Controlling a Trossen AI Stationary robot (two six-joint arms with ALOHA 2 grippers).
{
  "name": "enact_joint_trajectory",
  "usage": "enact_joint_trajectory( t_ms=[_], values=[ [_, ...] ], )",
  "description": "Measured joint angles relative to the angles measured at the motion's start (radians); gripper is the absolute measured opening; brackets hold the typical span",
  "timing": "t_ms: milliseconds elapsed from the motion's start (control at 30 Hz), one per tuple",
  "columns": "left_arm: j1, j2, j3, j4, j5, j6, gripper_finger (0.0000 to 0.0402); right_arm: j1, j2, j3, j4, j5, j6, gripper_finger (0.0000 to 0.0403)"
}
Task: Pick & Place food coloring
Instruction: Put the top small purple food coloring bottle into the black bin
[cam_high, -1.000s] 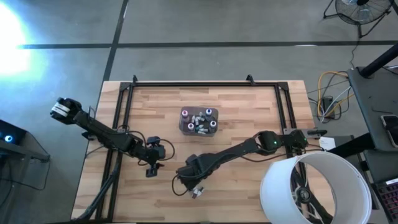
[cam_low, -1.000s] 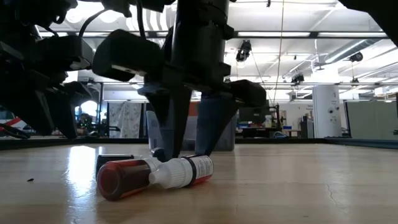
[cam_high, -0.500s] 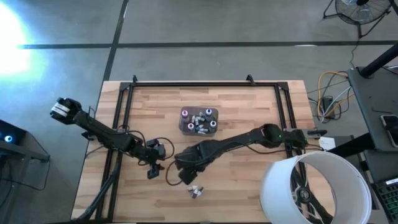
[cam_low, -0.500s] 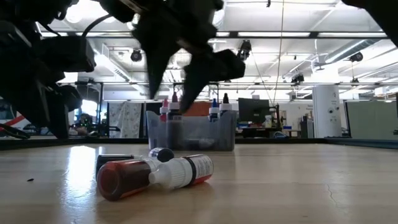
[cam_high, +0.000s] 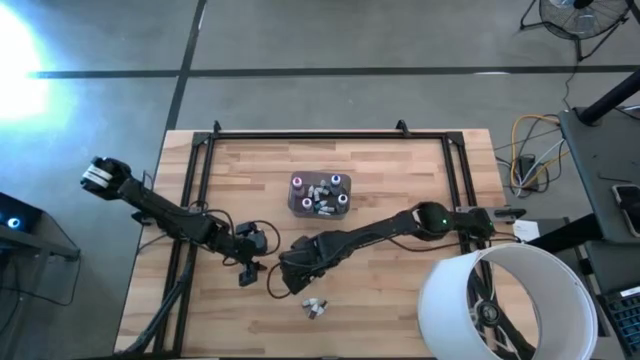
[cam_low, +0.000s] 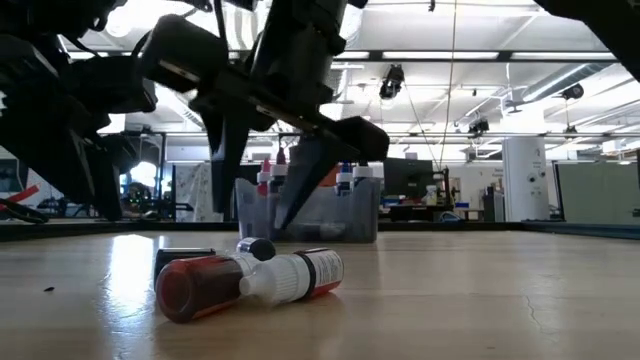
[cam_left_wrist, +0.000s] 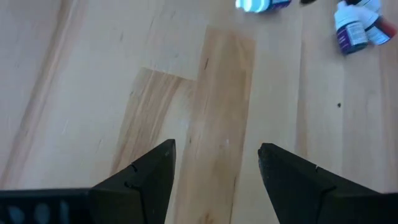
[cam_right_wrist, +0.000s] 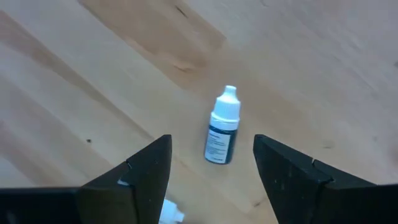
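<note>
Right claw (cam_high: 288, 287): being held open and empty above the desk (cam_high: 400, 180), over a small white-capped bottle (cam_right_wrist: 222, 134) lying flat on the wood. Left claw (cam_high: 247, 273): being held open and empty near the desk's left side. A red bottle (cam_low: 245, 279) is lying on its side near the front edge. Tub (cam_high: 320, 195) at centre is holding several more bottles upright.

Open-plan lab hall, concrete floor (cam_high: 300, 40), ceiling strip lights (cam_low: 480, 55), floor fan (cam_high: 575, 15)
</note>
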Motion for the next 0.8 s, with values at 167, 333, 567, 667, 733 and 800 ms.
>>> enact_joint_trajectory(
  t_ms=[167, 333, 567, 667, 733, 800],
  values=[
    [0.000, 0.000, 0.000, 0.037, 0.000, 0.030, 0.0206, 0.002, 0.029, -0.012, 0.013, 0.006, 0.005, 0.0221],
    [0.000, 0.000, 0.000, 0.047, -0.004, 0.022, 0.0206, 0.002, 0.044, -0.018, 0.007, 0.035, 0.005, 0.0221],
    [0.000, 0.000, 0.000, 0.045, -0.021, 0.022, 0.0206, 0.002, 0.043, -0.030, -0.081, 0.055, -0.029, 0.0190],
    [0.000, 0.000, 0.000, 0.045, -0.033, 0.027, 0.0206, 0.002, 0.042, -0.035, -0.092, 0.055, -0.051, 0.0159],
    [0.000, 0.000, 0.000, 0.045, -0.040, 0.028, 0.0206, 0.001, 0.041, -0.036, -0.097, 0.055, -0.071, 0.0135],
    [0.000, 0.000, 0.000, 0.045, -0.042, 0.028, 0.0206, -0.003, 0.041, -0.036, -0.100, 0.053, -0.094, 0.0110]
  ],
)
